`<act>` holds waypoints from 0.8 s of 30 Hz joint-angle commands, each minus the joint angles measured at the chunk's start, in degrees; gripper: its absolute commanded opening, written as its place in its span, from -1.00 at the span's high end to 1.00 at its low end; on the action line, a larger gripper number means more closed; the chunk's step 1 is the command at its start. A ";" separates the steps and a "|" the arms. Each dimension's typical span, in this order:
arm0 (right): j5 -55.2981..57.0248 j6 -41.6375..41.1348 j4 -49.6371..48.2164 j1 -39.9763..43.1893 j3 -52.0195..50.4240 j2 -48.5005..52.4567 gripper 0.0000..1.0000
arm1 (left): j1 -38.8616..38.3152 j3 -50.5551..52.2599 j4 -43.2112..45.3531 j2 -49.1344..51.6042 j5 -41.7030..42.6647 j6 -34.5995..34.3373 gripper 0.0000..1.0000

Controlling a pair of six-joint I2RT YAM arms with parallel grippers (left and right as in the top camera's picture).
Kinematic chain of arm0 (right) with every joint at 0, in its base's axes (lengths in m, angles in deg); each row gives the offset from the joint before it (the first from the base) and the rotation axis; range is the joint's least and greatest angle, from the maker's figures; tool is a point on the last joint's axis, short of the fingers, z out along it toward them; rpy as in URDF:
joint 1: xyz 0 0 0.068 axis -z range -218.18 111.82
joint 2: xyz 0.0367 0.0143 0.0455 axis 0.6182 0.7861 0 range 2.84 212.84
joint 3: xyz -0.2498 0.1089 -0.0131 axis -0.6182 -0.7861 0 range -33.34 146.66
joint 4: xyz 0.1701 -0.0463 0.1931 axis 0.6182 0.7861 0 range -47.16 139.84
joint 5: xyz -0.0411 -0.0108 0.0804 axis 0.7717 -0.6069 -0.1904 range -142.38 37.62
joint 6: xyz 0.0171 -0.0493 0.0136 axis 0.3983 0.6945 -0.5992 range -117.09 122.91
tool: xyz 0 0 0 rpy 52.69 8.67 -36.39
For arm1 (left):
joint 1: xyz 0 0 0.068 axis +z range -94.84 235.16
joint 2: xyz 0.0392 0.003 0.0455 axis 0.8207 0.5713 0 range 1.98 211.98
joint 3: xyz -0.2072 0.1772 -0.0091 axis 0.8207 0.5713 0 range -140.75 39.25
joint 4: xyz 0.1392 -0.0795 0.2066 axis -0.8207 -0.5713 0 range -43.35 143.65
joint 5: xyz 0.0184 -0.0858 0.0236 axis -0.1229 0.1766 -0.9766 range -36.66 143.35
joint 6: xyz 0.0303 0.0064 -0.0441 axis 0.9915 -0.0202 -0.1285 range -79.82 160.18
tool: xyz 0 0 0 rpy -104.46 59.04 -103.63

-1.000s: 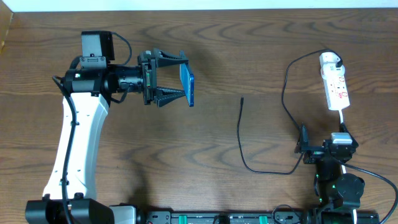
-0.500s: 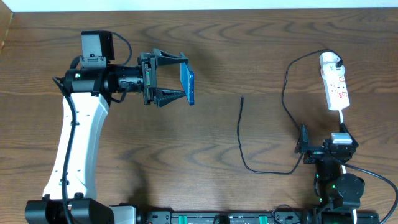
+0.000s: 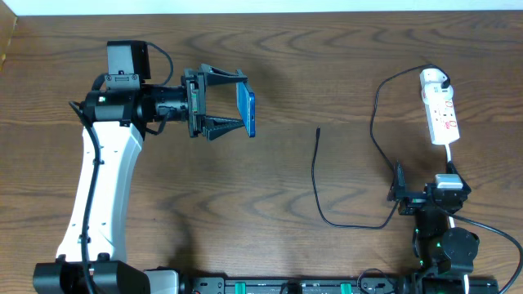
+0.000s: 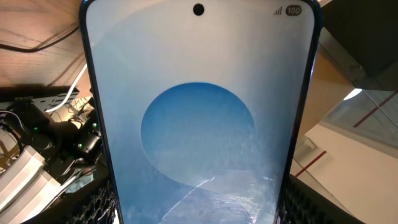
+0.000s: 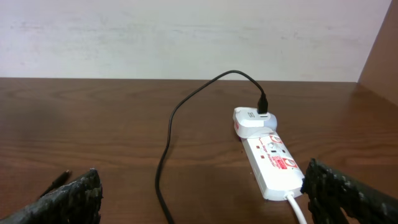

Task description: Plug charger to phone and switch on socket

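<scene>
Nothing is moving since before: my left gripper (image 3: 237,101) is holding the phone (image 3: 248,110), my right gripper (image 5: 205,194) is gaping empty, and the charger (image 3: 314,175) cable's phone end is lying free, the socket (image 3: 441,112) awaiting its switch.

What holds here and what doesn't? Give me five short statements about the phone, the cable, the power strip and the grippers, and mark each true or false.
1. The slim blue-screened smartphone sits between the jaws of the left gripper. True.
2. The thin black charger cable is plugged into the smartphone. False: its plug tip lies free on the brown wooden table, apart from the smartphone.
3. The cable's other end meets a white adapter head on the narrow white power strip. True.
4. The right gripper holds the cable. False: its jaws stand open and empty.
5. The smartphone's screen is dark. False: it is lit, showing a blue circle.
</scene>
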 commanded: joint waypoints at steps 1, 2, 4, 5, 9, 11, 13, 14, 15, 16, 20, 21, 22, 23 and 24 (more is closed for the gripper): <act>0.07 0.66 0.07 0.33 -0.20 -0.39 -0.99 | 0.24 -0.37 0.22 -1.29 2.89 -0.28 0.85; 0.07 0.66 0.07 0.33 -0.20 -0.39 -0.98 | 0.24 -0.37 0.22 -1.29 2.89 -0.28 0.85; 0.07 0.68 0.09 0.33 -0.20 -0.39 -0.99 | 0.24 -0.37 0.22 -1.29 2.89 -0.28 0.85; 0.07 0.68 0.09 0.33 -0.20 -0.39 -0.98 | 0.24 -0.37 0.22 -1.29 2.89 -0.28 0.85; 0.07 0.68 0.07 0.33 -0.20 -0.39 -0.98 | 0.24 -0.37 0.22 -1.29 2.89 -0.37 0.86; 0.07 0.68 0.07 0.33 -0.20 -0.39 -0.98 | 0.24 -0.37 0.22 -1.29 2.89 -0.96 0.85; 0.07 0.68 0.07 0.33 -0.20 -0.39 -0.98 | 0.24 -0.37 0.22 -1.29 2.89 -2.51 0.86; 0.07 0.68 0.07 0.31 -0.20 -0.39 -0.98 | 0.24 -0.37 0.22 -1.29 2.89 -3.26 0.85; 0.07 0.68 0.07 0.33 -0.20 -0.39 -0.99 | 0.24 -0.37 0.22 -1.29 2.89 -3.89 0.85; 0.07 0.68 0.07 0.33 -0.20 -0.39 -0.98 | 0.24 -0.37 0.22 -1.29 2.89 -4.48 0.85; 0.07 0.68 0.07 0.33 -0.20 -0.39 -0.99 | 0.24 -0.37 0.22 -1.29 2.91 -5.16 0.85; 0.07 0.68 0.07 0.31 -0.20 -0.37 -0.99 | 0.24 -0.37 0.20 -1.29 2.91 -5.60 0.86; 0.07 0.68 0.07 0.33 -0.20 -0.39 -0.98 | 0.24 -0.37 0.22 -1.29 2.91 -6.08 0.85; 0.07 0.68 0.07 0.33 -0.20 -0.37 -0.98 | 0.24 -0.37 0.22 -1.29 2.91 -6.43 0.85; 0.07 0.68 0.07 0.33 -0.20 -0.37 -0.99 | 0.24 -0.37 0.22 -1.29 2.91 -6.69 0.85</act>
